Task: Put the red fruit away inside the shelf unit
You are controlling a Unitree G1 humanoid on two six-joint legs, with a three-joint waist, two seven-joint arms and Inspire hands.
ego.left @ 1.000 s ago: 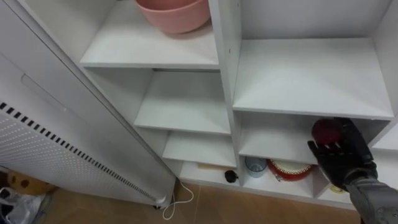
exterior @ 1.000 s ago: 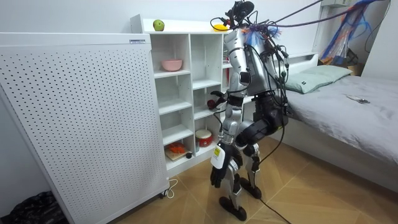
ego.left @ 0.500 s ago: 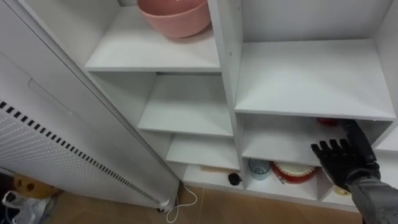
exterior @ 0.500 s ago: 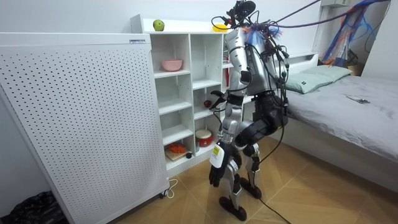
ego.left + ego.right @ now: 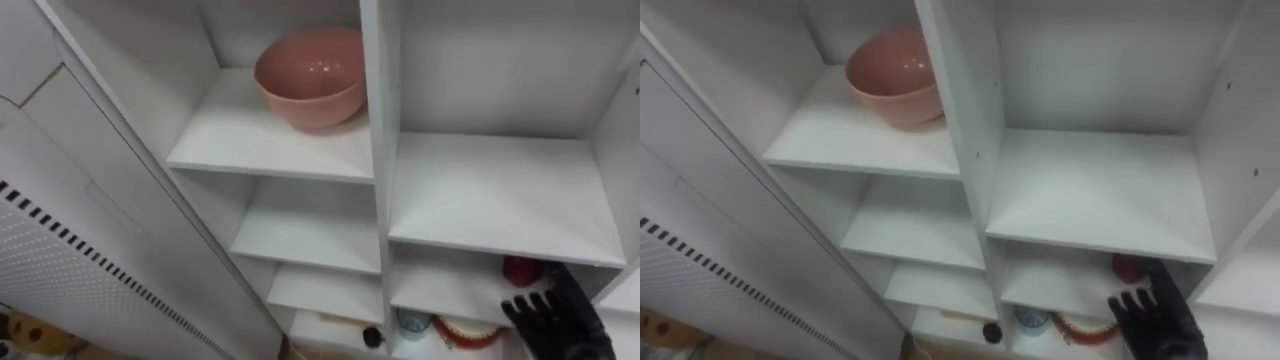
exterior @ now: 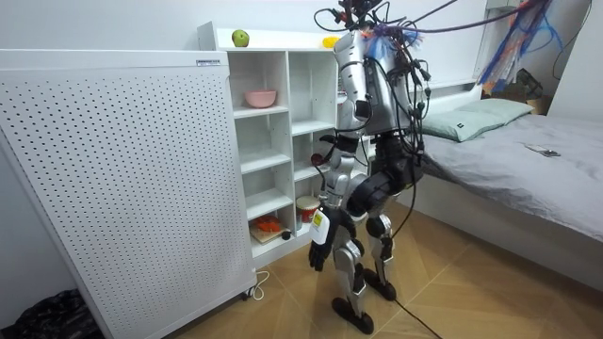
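One red fruit (image 5: 522,270) lies on a shelf in the right column of the white closet (image 5: 380,100), toward that shelf's right end, its top partly hidden by the board above.

- Right hand (image 5: 555,318): fingers straight and spread, holding nothing. It sits just on the near side of the red fruit with the thumb raised toward it. Contact cannot be told.
- Left hand (image 6: 318,256): hangs beside the robot's thigh, away from the shelves. Whether it is open or closed cannot be told.
- Pink bowl (image 5: 310,75): upright on an upper shelf of the left column, close to the divider.
- Compartment below the fruit: a blue cup (image 5: 410,322) with a red-and-white container (image 5: 465,330) just right of it.
- Green apple (image 6: 240,38): on top of the closet, at its end toward the room view's left.
- Robot stands facing the closet, with a bed (image 6: 528,160) behind it. A white perforated panel (image 6: 113,179) stands against the closet at the room view's left.
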